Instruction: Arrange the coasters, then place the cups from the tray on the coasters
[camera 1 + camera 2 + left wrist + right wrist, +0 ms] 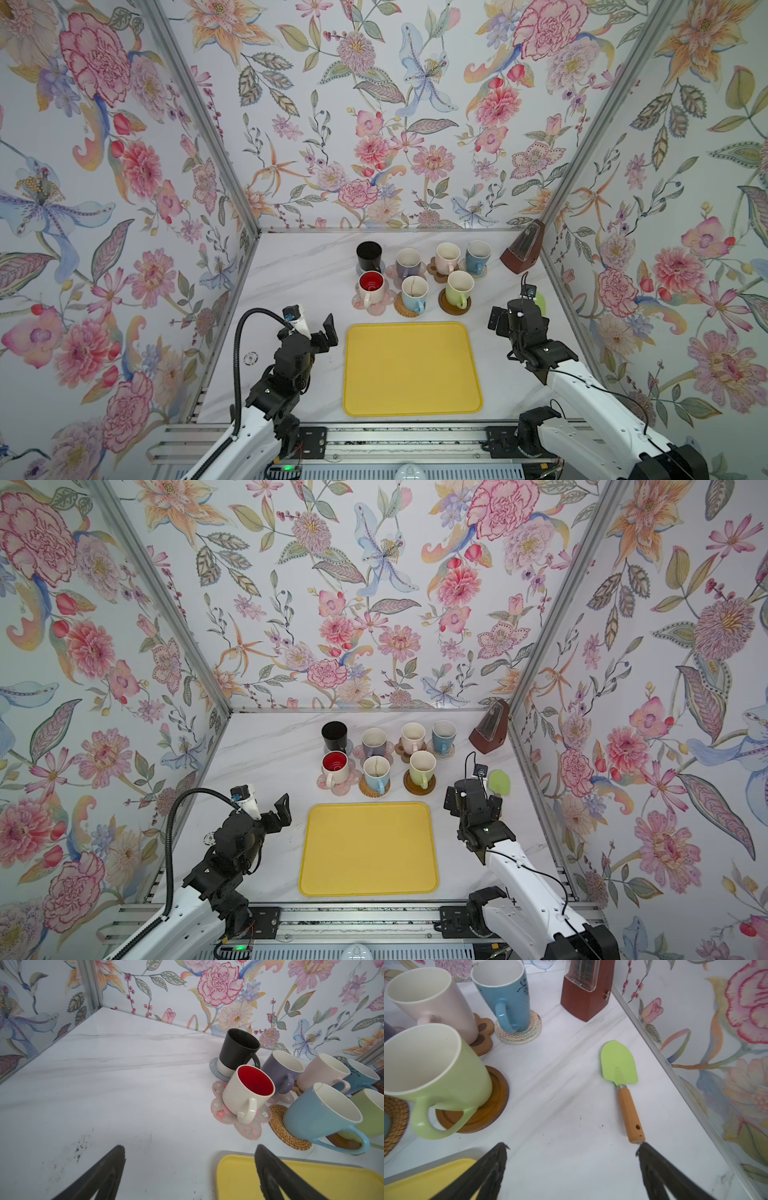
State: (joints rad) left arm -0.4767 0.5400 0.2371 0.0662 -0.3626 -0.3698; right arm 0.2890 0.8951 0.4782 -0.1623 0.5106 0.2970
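Several cups stand upright on coasters behind the yellow tray, which holds nothing. The black cup sits on a grey coaster. A white cup with a red inside rests on a pink flower coaster, and the light blue cup on a rattan coaster. The green cup stands on a wooden disc. My left gripper hangs open beside the tray's left far corner. My right gripper is open off the tray's right far corner, holding nothing.
A brown metronome stands at the back right by the wall. A green spatula lies along the right wall, its wooden handle ending beside one of my right fingertips. Flowered walls close in three sides.
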